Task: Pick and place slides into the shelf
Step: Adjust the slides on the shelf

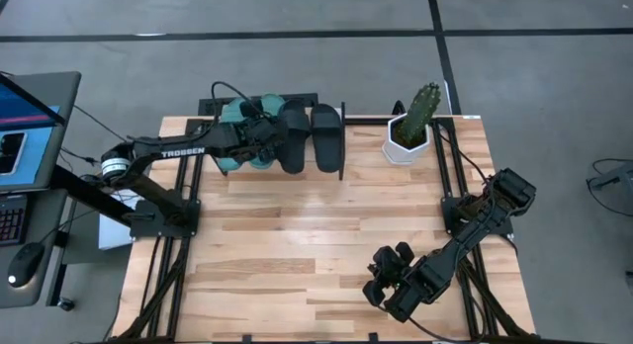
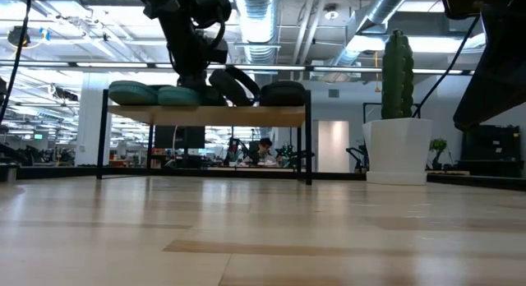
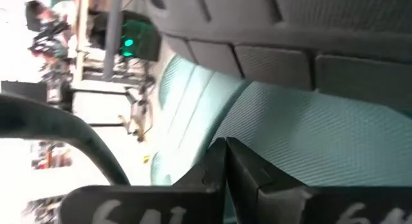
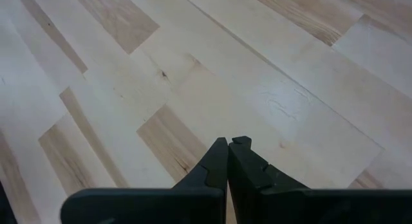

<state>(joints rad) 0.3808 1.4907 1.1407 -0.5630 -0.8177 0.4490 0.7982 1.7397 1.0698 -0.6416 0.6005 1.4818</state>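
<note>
Shelf (image 1: 341, 117) at the upper centre of the desk (image 1: 297, 235), carrying four slides.
Two teal slides (image 1: 237, 122) and two black slides (image 1: 326, 136) lie on it, one black slide tilted by the left gripper (image 1: 269, 136), jaws closed. The low view shows the shelf's wood board; the overhead view shows the right gripper (image 1: 381, 275) at lower right, jaws closed, and one potted cactus (image 1: 415, 122).
</note>
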